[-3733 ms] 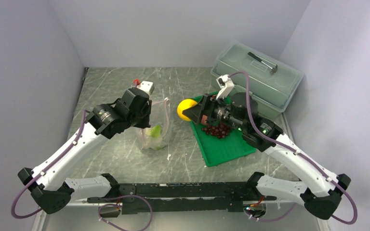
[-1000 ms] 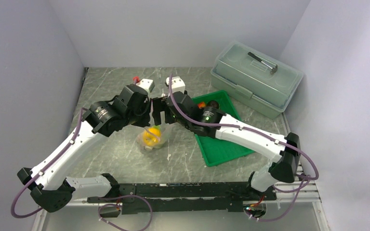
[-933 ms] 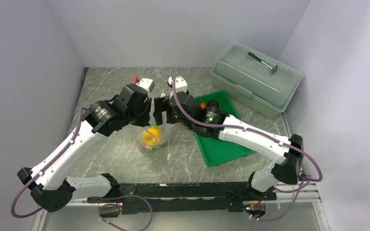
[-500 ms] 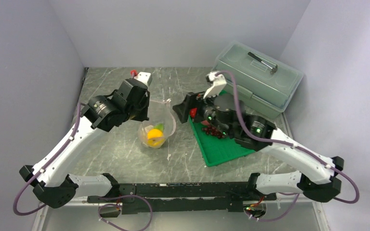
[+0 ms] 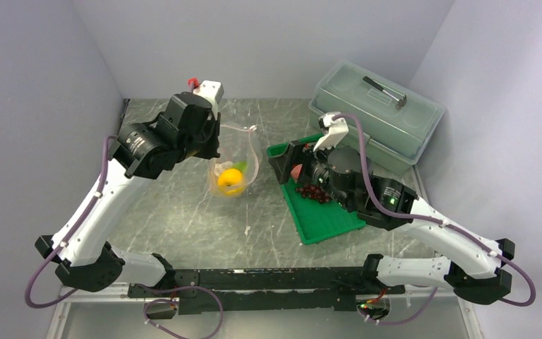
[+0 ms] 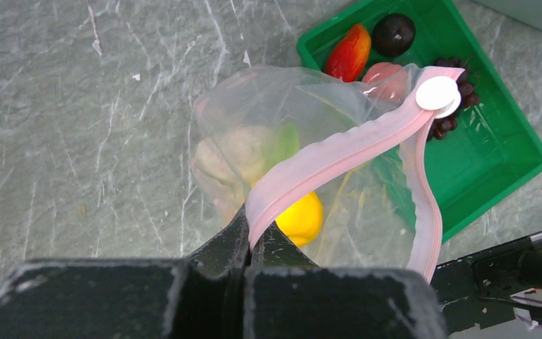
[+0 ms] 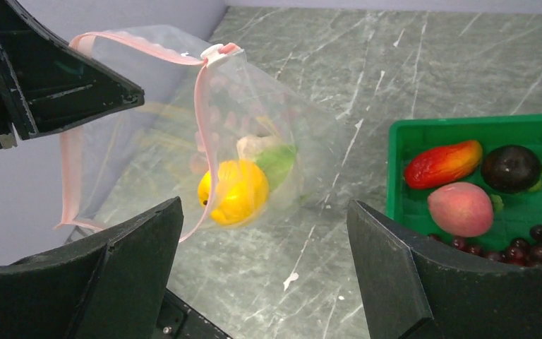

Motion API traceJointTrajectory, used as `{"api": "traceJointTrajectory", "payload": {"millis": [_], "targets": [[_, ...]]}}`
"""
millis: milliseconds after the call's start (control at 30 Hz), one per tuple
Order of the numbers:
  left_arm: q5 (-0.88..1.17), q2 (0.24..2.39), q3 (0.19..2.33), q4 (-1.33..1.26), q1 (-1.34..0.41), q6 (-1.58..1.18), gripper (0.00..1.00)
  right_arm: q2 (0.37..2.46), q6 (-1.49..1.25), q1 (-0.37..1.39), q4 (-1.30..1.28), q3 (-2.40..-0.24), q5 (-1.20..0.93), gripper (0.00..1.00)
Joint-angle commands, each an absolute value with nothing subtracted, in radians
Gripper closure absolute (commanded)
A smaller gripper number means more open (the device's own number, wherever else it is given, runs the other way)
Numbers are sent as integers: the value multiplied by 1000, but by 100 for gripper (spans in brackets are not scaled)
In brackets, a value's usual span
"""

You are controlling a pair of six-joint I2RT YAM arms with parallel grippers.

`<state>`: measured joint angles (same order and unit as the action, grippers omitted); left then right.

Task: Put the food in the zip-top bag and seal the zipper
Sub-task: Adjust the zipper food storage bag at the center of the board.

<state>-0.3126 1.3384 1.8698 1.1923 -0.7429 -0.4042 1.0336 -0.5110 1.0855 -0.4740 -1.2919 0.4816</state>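
Peering through the right wrist camera, I get the clearest look at the clear crinkly plastic bag [image 7: 282,106]. It hangs from the left gripper [image 6: 249,236], which is clenched on the thin pinkish zipper strip [image 6: 339,152]. That strip loops away to a white round slider tab [image 6: 437,94], so the mouth gapes. I cannot tell whether the bag's bottom touches the grey marbled table [image 5: 176,212].

Inside the bag sit the yellow-orange toy fruit [image 7: 233,191] and, just behind it, the white-and-green toy vegetable [image 7: 272,159], blurred by the film. From the left wrist, my own dark fingers blot out the bag's lower edge.

The right gripper [image 7: 265,205] is spread wide and grasps nothing, hovering between the bag and the green plastic tray [image 7: 466,126]. In the tray lie the red-orange toy fruit [image 7: 443,162], the dark purple ball [image 7: 512,168] and the pink toy peach [image 7: 460,208]. The dark grape bunch [image 7: 529,247] is partly cut off by my right finger. From above, the right wrist hides most of the tray's far end.

The tray's left rim lies near the bag, with a strip of bare table between them. The pale green lidded box [image 5: 374,113] sits just beyond the tray's far right corner. Open table runs along the near side of the bag, and walls close in at the left and far edges.
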Motion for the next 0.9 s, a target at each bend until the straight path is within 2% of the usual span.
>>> {"api": "traceJointTrajectory", "payload": {"millis": [0,100,200,300,367,600,867], "targets": [[-327,1341,1802,1162,-739,-400,100,997,-496,1089,-467,-1265,520,11],[-293,1366,1590,1036,-704,-422,100,997,-503,1089,-461,-1240,521,10],[-134,1498,1396,873,-588,-455,100,1005,-512,1089,-460,-1228,514,10],[-89,1600,1332,832,-551,-487,100,1004,-522,1089,-474,-1226,502,10],[-66,1593,1325,811,-551,-494,100,993,-525,1089,-480,-1219,505,10],[-130,1547,1453,894,-550,-467,100,953,-523,1089,-473,-1196,515,10],[-178,1483,1799,1062,-550,-413,100,948,-522,1089,-480,-1201,516,10]]}}
